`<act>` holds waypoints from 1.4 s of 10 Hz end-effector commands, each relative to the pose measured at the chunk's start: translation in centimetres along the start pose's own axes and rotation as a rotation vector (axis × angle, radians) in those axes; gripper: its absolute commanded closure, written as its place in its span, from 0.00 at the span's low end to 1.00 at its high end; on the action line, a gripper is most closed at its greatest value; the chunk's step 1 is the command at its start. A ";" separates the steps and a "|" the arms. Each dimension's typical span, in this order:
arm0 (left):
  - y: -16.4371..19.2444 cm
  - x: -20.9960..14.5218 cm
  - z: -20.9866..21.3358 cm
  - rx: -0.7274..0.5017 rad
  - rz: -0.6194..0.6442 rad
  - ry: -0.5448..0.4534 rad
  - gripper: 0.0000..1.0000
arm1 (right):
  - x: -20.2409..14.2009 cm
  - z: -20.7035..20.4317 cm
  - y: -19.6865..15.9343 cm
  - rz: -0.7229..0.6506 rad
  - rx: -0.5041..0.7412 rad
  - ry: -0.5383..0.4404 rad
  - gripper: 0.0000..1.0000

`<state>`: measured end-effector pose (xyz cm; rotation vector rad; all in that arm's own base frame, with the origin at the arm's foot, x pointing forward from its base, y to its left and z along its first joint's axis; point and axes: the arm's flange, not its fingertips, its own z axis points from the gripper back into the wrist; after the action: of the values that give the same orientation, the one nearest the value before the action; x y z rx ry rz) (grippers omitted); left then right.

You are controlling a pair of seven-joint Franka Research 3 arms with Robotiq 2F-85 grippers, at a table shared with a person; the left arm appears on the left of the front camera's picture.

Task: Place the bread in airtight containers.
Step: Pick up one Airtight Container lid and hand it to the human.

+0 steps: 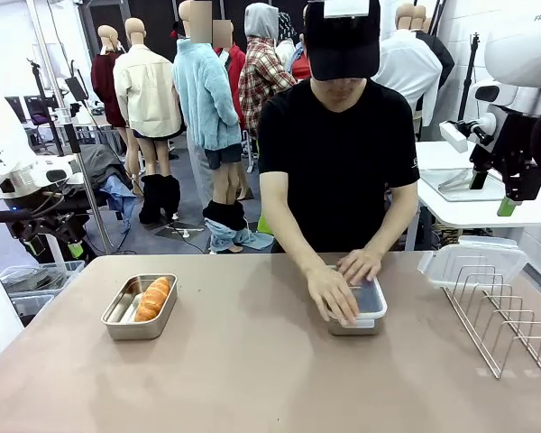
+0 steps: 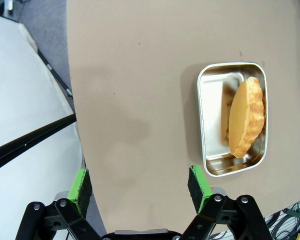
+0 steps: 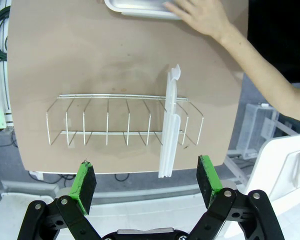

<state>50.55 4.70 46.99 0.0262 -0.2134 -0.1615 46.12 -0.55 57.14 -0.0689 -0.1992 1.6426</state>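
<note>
An open steel tin [image 1: 119, 321] sits on the table's left half with a golden croissant [image 1: 153, 298] inside it. In the left wrist view the same tin [image 2: 210, 105] and croissant [image 2: 246, 117] lie ahead and to the right of my open left gripper [image 2: 140, 185], which hangs off the table's left edge [image 1: 56, 245]. The person's hands [image 1: 338, 284] press a clear lid onto the second tin [image 1: 371, 317] right of centre; its contents are hidden. My right gripper [image 1: 509, 203] hangs high at the right, open [image 3: 147, 180], above a spare clear lid [image 3: 169, 130].
A wire rack [image 1: 500, 316] stands at the table's right end, with the spare clear lid [image 1: 473, 262] upright in its far slots. The rack [image 3: 105, 122] lies just ahead of the right gripper. A white side table [image 1: 487, 203] stands behind it.
</note>
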 end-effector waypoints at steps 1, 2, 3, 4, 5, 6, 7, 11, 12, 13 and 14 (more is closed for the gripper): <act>0.1 -0.2 0.2 0.025 0.007 0.004 0.00 | -0.1 0.1 0.1 0.019 0.009 0.014 0.00; 0.1 -0.2 0.2 0.025 0.007 0.004 0.00 | -0.1 0.1 0.1 0.019 0.009 0.014 0.00; 0.1 -0.2 0.2 0.025 0.007 0.004 0.00 | -0.1 0.1 0.1 0.019 0.009 0.014 0.00; 0.1 -0.2 0.2 0.025 0.007 0.004 0.00 | -0.1 0.1 0.1 0.019 0.009 0.014 0.00; 0.1 -0.2 0.2 0.025 0.007 0.004 0.00 | -0.1 0.1 0.1 0.019 0.009 0.014 0.00; 0.1 -0.2 0.2 0.025 0.007 0.004 0.00 | -0.1 0.1 0.1 0.019 0.009 0.014 0.00; 0.1 -0.2 0.2 0.025 0.007 0.004 0.00 | -0.1 0.1 0.1 0.019 0.009 0.014 0.00; 0.1 -0.2 0.2 0.025 0.007 0.004 0.00 | -0.1 0.1 0.1 0.019 0.009 0.014 0.00; 0.1 -0.2 0.2 0.025 0.007 0.004 0.00 | -0.1 0.1 0.1 0.019 0.009 0.014 0.00; 0.1 -0.2 0.2 0.025 0.007 0.004 0.00 | -0.1 0.1 0.1 0.019 0.009 0.014 0.00; 0.1 -0.2 0.2 0.025 0.007 0.004 0.00 | -0.1 0.1 0.1 0.019 0.009 0.014 0.00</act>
<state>50.55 4.70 46.99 0.0262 -0.2134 -0.1615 46.11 -0.55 57.14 -0.0689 -0.1992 1.6427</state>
